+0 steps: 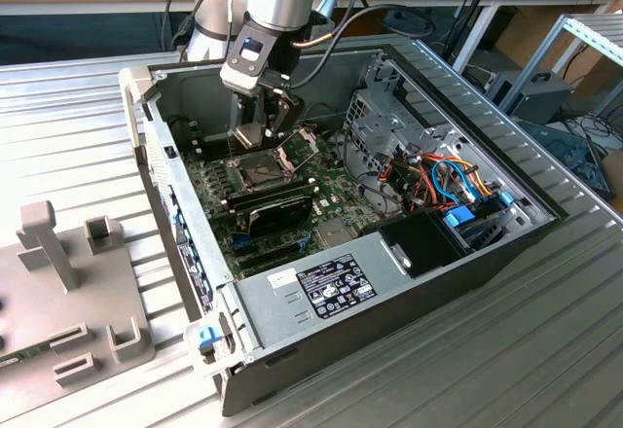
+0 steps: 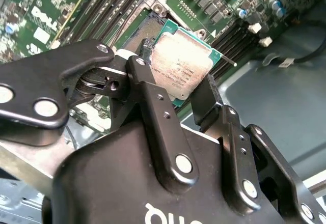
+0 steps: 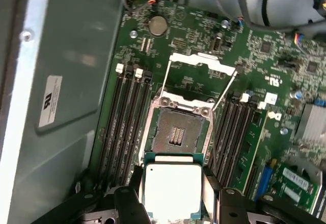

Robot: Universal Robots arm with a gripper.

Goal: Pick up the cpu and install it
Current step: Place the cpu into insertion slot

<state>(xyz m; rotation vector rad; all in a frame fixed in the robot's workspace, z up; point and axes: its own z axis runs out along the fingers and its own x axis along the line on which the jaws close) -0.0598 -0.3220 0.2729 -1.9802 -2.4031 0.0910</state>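
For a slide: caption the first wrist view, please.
Gripper holding the cpu close to the open, empty socket.

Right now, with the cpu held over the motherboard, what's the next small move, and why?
Probably slide the gripper across the board to centre the cpu over the open socket before any lowering. In the first wrist view the gripped cpu sits to one side of the socket, not above it, and the hinged frame stands swung open.

Open computer case (image 1: 419, 302) on ribbed metal table (image 1: 506, 374); grey fixture (image 1: 58, 292) at exterior view's left.
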